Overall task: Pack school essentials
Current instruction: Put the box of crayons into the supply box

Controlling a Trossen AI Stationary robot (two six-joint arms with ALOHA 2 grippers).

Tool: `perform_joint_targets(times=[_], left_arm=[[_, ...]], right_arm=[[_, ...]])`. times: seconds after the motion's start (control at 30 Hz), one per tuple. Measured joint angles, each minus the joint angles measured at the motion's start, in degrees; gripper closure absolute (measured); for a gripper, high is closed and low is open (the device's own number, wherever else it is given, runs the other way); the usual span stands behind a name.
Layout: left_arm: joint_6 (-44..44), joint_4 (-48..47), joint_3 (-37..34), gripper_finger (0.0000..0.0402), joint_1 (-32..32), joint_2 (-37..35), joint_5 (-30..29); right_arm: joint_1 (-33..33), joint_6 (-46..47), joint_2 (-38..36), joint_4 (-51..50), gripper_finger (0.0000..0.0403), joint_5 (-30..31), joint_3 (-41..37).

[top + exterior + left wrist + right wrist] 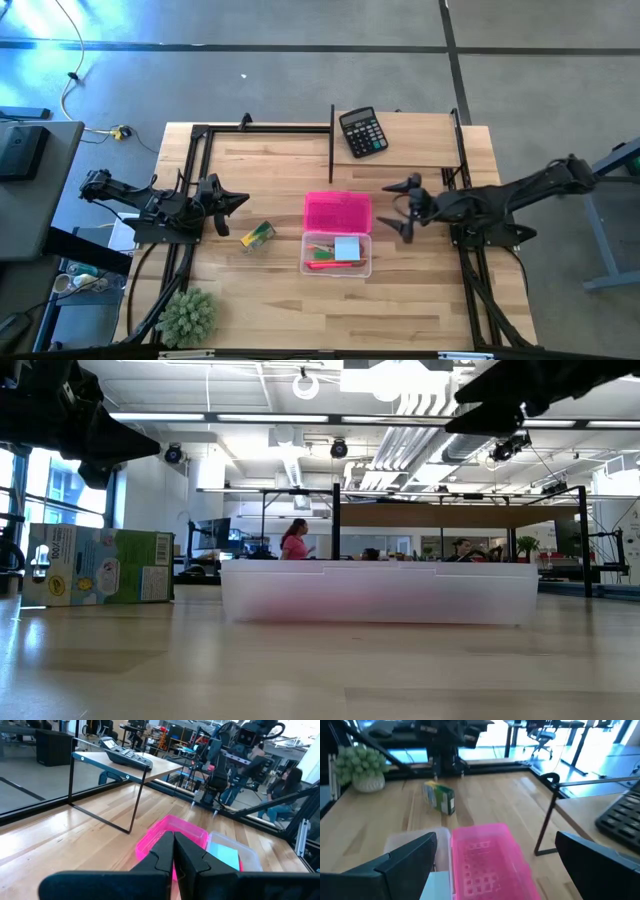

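Note:
A clear plastic box lies open at mid-table, with its pink lid flat on the table against its far side. Inside the box lie the light-blue notepad, red items and a small green piece. The yellow-green crayon box lies on its side on the table to the left of the box. My left gripper hovers shut, just beyond the crayon box. My right gripper hovers wide open to the right of the pink lid. In the right wrist view the lid shows between its fingers. Pencils and scissors cannot be made out singly.
The black calculator sits on a raised shelf at the table's far side, and a thin black frame stands beside it. The spiky green plant ball rests near the front left corner. Bare wood lies in front of the box.

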Motion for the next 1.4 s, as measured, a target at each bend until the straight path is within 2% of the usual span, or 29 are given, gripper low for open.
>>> perform_joint_targets(times=[0.17,0.37,0.63,0.93,1.1,1.17,1.3,1.4], left_arm=[[0.02,-0.01,0.0,0.0401,0.01,0.0,0.0],[0.02,0.29,0.0,0.0401,0.0,0.0,0.0],[-1.34,5.93,0.0,0.0401,0.02,-0.02,-5.25],[-1.04,8.55,0.0,0.0401,0.02,0.13,-4.92],[11.57,20.89,0.02,0.0401,0.1,0.15,1.3],[16.27,22.51,1.06,0.0401,0.09,0.19,3.15],[21.43,20.41,4.15,0.0389,0.11,2.66,-1.94],[23.39,19.56,6.51,0.0366,0.16,6.52,-3.85]], right_arm=[[0.0,0.05,-5.9,1.24,0.0004,0.27,-3.91],[0.0,0.94,-8.78,3.31,0.0004,0.29,-6.5],[0.0,0.94,-9.12,3.73,0.0004,3.02,-7.41],[0.0,0.0,-9.18,3.52,0.0004,3.41,-7.41],[0.0,-1.49,-9.18,3.51,0.0004,3.53,-7.41],[0.0,-1.97,-9.22,3.5,0.0004,3.57,-7.41],[0.0,-3.15,-10.17,3.33,0.0004,3.56,-7.39],[0.0,-3.45,-11.36,2.96,0.0004,3.55,-7.39]])
